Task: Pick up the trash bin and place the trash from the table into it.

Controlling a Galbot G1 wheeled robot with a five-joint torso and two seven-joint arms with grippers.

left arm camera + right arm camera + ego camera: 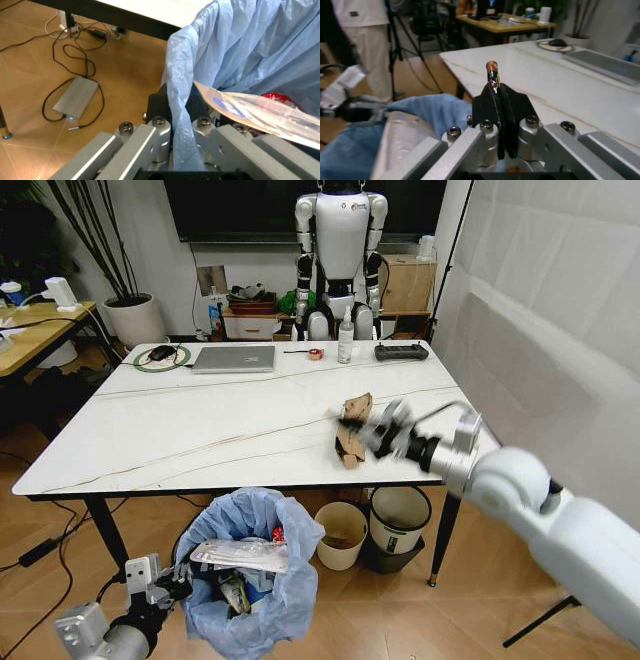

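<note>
Trash bin (250, 580): one, left end effector (172, 112) clamping rim; right end effector (368, 435) clamping one battery (352, 430).

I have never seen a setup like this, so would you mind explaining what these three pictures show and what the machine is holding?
This is a wheeled robot with two arms, each ending in a gripper. The wide picture comes from a camera on its head, looking down at a white table. The other two come from cameras on its wrists, so each looks along its own gripper.

The left gripper, low beside the table, is shut on the blue bag lining the trash bin, holding it up near the table's edge. The bin already holds a plastic wrapper and a red can.

The right gripper is over the table's right side, shut on a small battery.

At the far edge lie a laptop, a mouse, a roll of tape, a spray bottle and a black controller.
</note>
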